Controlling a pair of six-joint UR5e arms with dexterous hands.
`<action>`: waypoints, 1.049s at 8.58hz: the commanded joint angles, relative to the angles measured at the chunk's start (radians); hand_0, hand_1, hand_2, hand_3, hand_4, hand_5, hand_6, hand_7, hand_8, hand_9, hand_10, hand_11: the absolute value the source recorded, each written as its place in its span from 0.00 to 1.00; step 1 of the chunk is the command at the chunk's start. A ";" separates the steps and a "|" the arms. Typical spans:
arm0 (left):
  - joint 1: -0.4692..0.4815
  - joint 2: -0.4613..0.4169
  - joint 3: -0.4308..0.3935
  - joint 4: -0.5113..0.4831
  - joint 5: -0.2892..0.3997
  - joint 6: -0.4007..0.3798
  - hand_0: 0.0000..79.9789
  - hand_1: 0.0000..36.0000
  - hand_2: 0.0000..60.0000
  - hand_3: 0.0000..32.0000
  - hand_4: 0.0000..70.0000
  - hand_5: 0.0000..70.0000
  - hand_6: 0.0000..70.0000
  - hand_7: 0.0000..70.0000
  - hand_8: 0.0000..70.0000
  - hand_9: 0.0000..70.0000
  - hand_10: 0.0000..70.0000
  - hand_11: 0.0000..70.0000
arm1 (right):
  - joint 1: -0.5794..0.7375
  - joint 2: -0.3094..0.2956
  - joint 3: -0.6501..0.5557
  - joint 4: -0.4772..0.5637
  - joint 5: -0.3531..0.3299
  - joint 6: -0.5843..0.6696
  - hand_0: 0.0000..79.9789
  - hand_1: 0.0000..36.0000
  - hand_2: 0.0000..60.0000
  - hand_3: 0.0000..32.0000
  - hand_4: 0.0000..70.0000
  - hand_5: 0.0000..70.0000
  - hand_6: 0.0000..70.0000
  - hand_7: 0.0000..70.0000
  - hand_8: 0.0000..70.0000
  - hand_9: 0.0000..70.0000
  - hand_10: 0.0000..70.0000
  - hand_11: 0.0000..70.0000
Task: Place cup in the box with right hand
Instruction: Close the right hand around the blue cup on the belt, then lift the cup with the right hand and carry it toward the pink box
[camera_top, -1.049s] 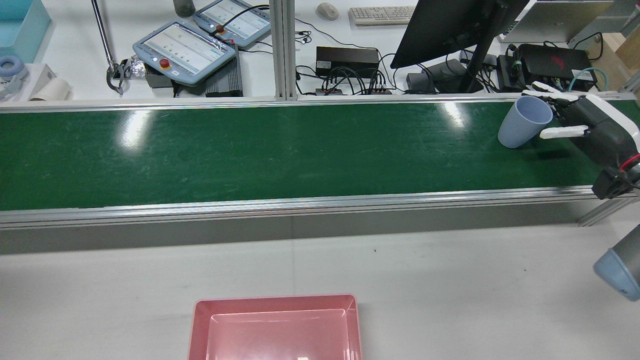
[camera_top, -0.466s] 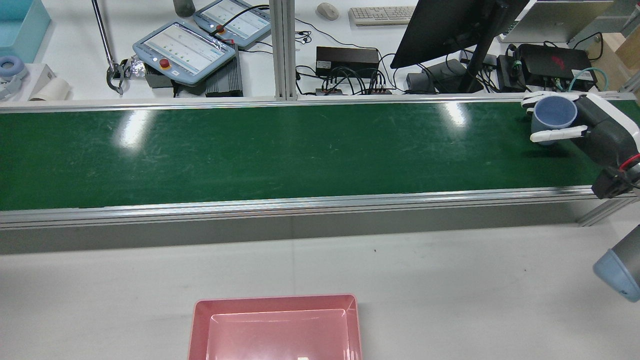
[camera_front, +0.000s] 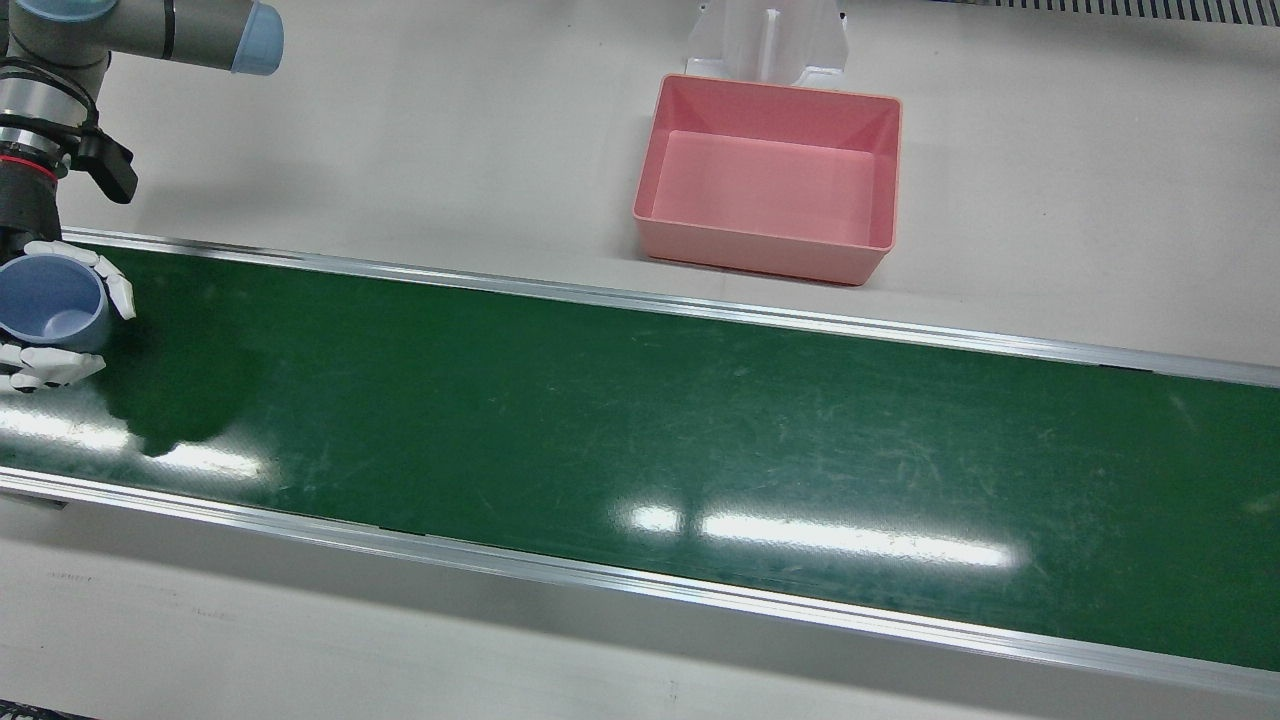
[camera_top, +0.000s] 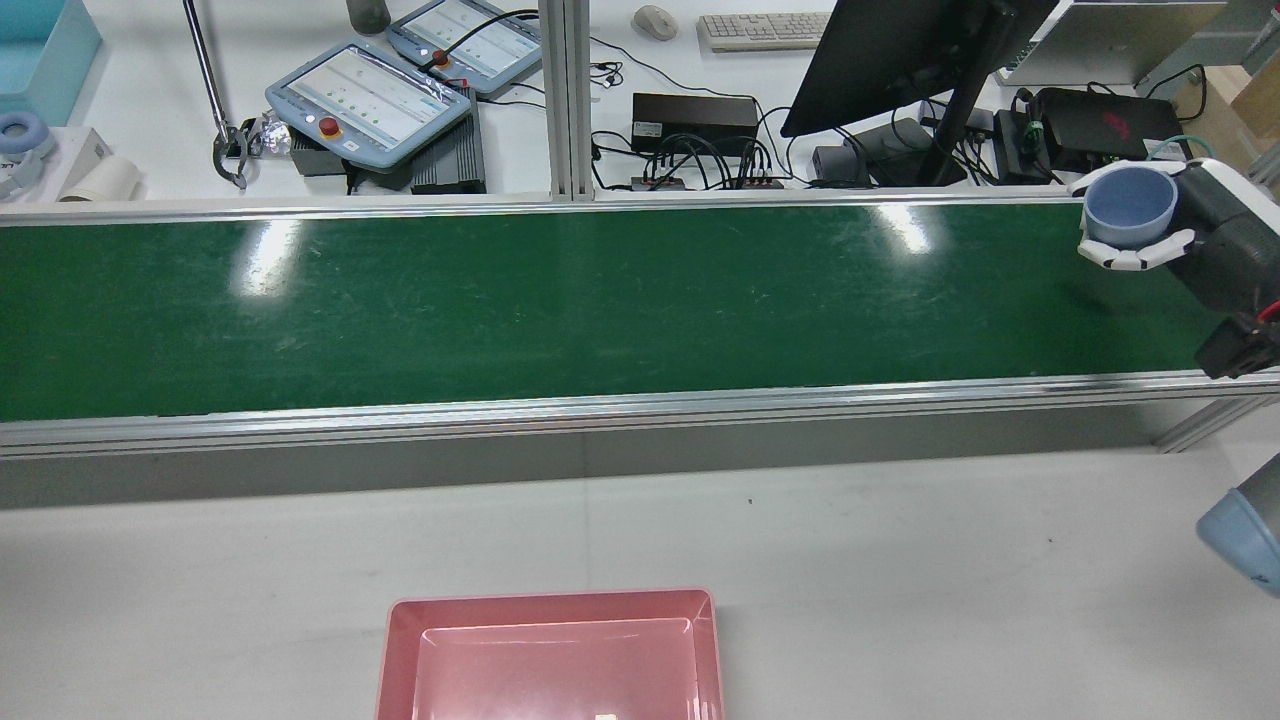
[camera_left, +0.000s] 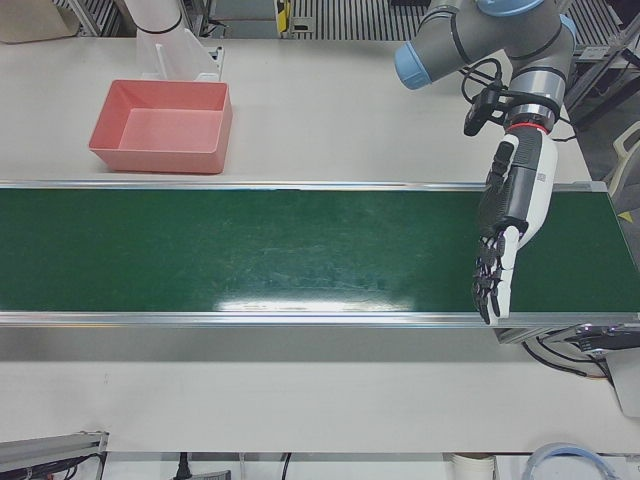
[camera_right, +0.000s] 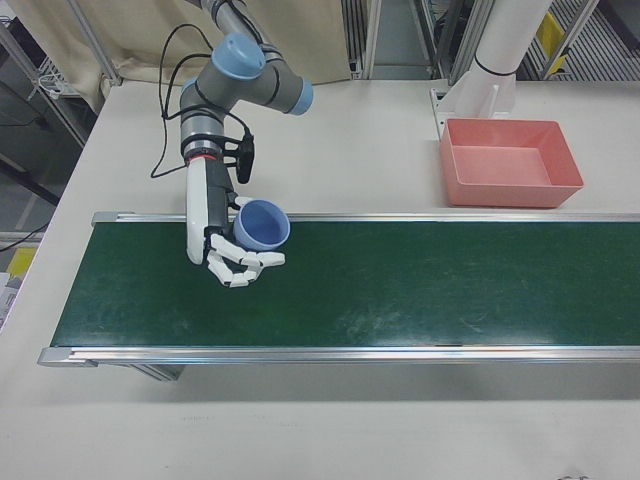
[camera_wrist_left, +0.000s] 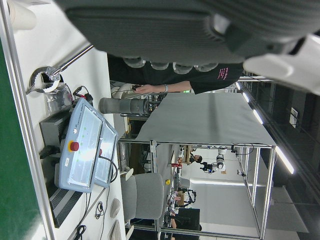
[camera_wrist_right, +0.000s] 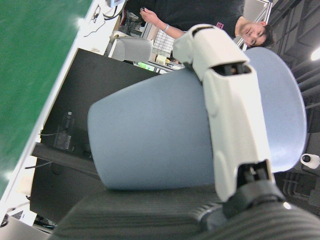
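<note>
A light blue cup (camera_top: 1130, 200) is upright, mouth up, in my right hand (camera_top: 1190, 235), which is shut around its wall. Hand and cup hang a little above the far right end of the green belt (camera_top: 500, 300) in the rear view. The right-front view shows the cup (camera_right: 262, 225) held by the right hand (camera_right: 225, 250) with white fingers wrapped under it. In the right hand view a fingertip (camera_wrist_right: 230, 115) lies across the cup (camera_wrist_right: 150, 145). The pink box (camera_top: 550, 600) sits on the white table, near side of the belt. My left hand (camera_left: 505, 240) hangs open over the belt's other end, holding nothing.
Aluminium rails (camera_top: 600, 405) edge the belt. Beyond it in the rear view stand a monitor (camera_top: 900, 50), teach pendants (camera_top: 370, 95) and cables. White table (camera_front: 400, 150) lies between belt and box (camera_front: 760, 250). A person shows behind the cup in the right hand view.
The cup went from standing on the belt to upright inside my right hand, which closed on it and then lifted it off the belt, drifting slightly right.
</note>
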 joint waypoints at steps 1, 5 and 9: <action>-0.001 0.000 0.000 -0.001 -0.001 0.000 0.00 0.00 0.00 0.00 0.00 0.00 0.00 0.00 0.00 0.00 0.00 0.00 | -0.020 0.070 0.211 -0.167 0.001 -0.018 1.00 1.00 1.00 0.00 0.45 0.31 0.51 1.00 0.69 1.00 0.51 0.77; 0.001 0.000 0.000 0.001 0.000 0.000 0.00 0.00 0.00 0.00 0.00 0.00 0.00 0.00 0.00 0.00 0.00 0.00 | -0.537 0.167 0.449 -0.261 0.276 -0.179 1.00 1.00 1.00 0.00 0.47 0.31 0.51 1.00 0.68 1.00 0.48 0.74; -0.001 -0.001 0.000 -0.001 -0.001 0.000 0.00 0.00 0.00 0.00 0.00 0.00 0.00 0.00 0.00 0.00 0.00 0.00 | -0.853 0.268 0.480 -0.249 0.406 -0.382 0.92 1.00 1.00 0.00 0.38 0.29 0.47 1.00 0.64 1.00 0.46 0.71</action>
